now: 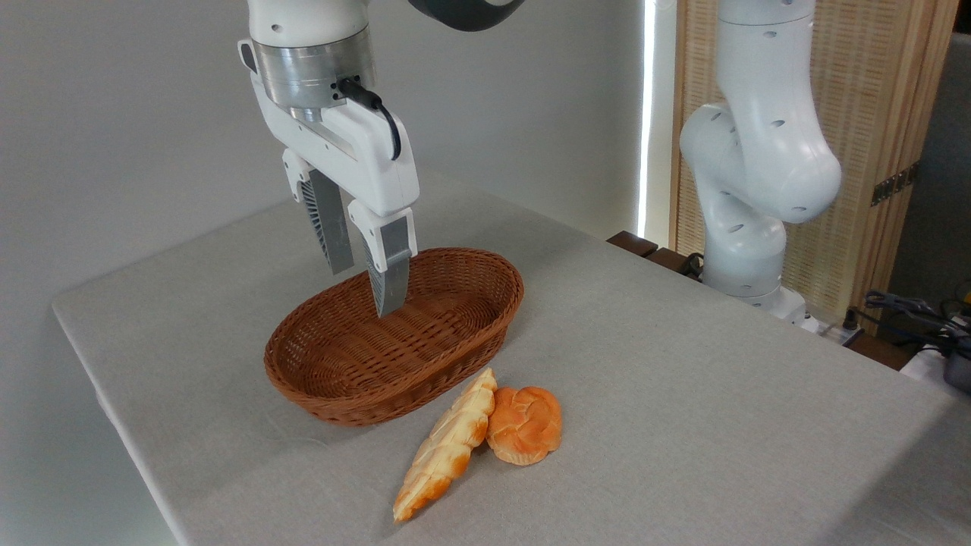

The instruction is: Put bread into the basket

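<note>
**Operator:** Camera view gives me the whole scene. My claw (366, 286) hangs above the basket (501, 284), fingers spread apart with nothing between them. The bread (447, 447) is not in there yet: it lies on the counter (683, 364) just in front of the basket's near rim, its upper tip close to the wicker.

**Spotter:** So the pick comes first. How do you want to take it?

**Operator:** I'd swing forward over the loaf, turn the wrist so the fingers straddle it across its width, and come down around the middle, where it looks thickest. It lies on a diagonal, so lining up with it matters. The catch is the round bun (525, 425): it sits touching the loaf's right side near the upper half. I'd aim a little below that contact so a finger doesn't land on the bun or drag it along.

**Spotter:** Describe the loaf for me.

**Operator:** Long, tapered at both ends, braided, golden-orange crust with pale cream seams. It runs about as long as the basket is wide, so I judge it should go in lengthwise along the oval, not crosswise.
</note>
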